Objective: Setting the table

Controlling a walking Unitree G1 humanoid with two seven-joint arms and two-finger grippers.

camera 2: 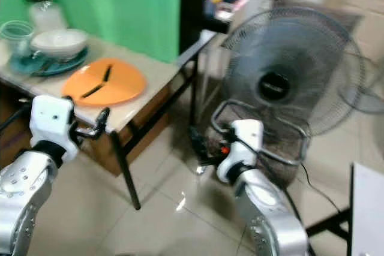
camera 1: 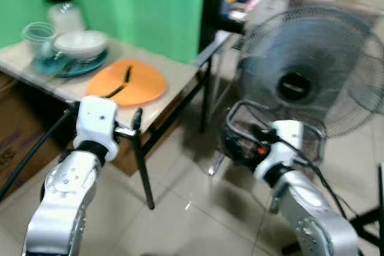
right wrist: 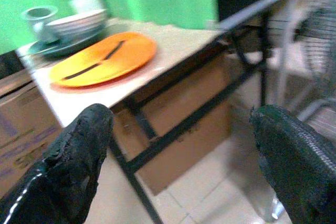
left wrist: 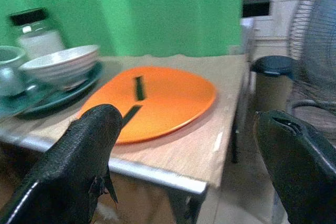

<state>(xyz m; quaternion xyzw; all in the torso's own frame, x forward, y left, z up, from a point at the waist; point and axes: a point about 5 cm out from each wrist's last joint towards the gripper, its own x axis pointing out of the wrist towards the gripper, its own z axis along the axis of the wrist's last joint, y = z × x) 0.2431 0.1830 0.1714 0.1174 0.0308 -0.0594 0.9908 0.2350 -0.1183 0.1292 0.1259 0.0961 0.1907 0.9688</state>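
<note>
- Left tool (left wrist: 184, 156): two long black fingers (left wrist: 79, 166) spread wide with nothing between them, held at the near edge of the table, just short of the orange plate.
- Right tool (right wrist: 181, 156): black fingers (right wrist: 294, 156) likewise spread and empty, held over the pale tiled floor (camera 1: 198, 208) beside the table, in front of the fan.
- Small rectangular table with a pale stone-look top and black metal legs (camera 1: 174, 79): stands against a green wall (camera 1: 150, 4); brown cardboard boxes (right wrist: 194, 129) sit underneath it.
- Flat round orange plate (camera 1: 129, 82): lies on the near part of the table top; two dark slender sticks (left wrist: 137, 90) rest across it, one short and one longer. The blur hides what they are.
- Teal round plate (camera 1: 72, 65): lies farther along the table, touching or just beside the orange plate; it carries the white bowl.
- White ribbed ceramic bowl (camera 1: 81, 43): sits upright on the teal plate; its contents cannot be made out.
- Clear glass cup (camera 1: 39, 37): upright, just beside the bowl at the teal plate's rim.
- Clear glass jar with a black lid (camera 1: 63, 10): behind the bowl, nearest the wall; it looks whitish inside.
- Grey standing fan with a round wire cage (camera 1: 306, 70): on the floor beyond the right tool.
</note>
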